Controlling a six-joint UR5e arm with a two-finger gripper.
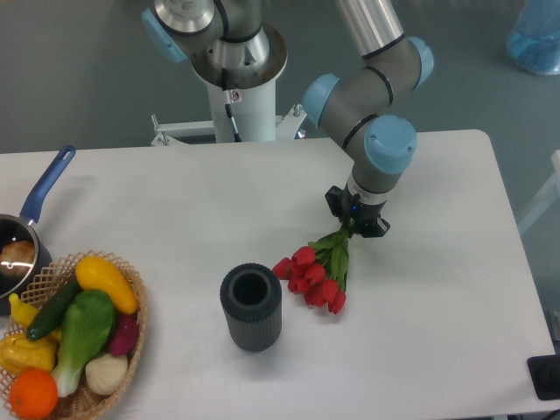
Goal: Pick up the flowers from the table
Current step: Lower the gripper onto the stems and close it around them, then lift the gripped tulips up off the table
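Under the wrist, end effector (pixel 356 218) clamping flowers (pixel 317 273), stem ends hidden

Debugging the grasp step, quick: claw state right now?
Claw: closed on the stems of the flowers, whose buds look just above the table.

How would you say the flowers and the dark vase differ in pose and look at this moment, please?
The flowers lie slanted across the table, while the vase stands upright with its mouth open to the top. The flowers are red buds on green stems; the vase is dark grey and ribbed. The claw is shut on the flowers' stem end, whereas nothing touches the vase. Both are on the white table, close together but apart.
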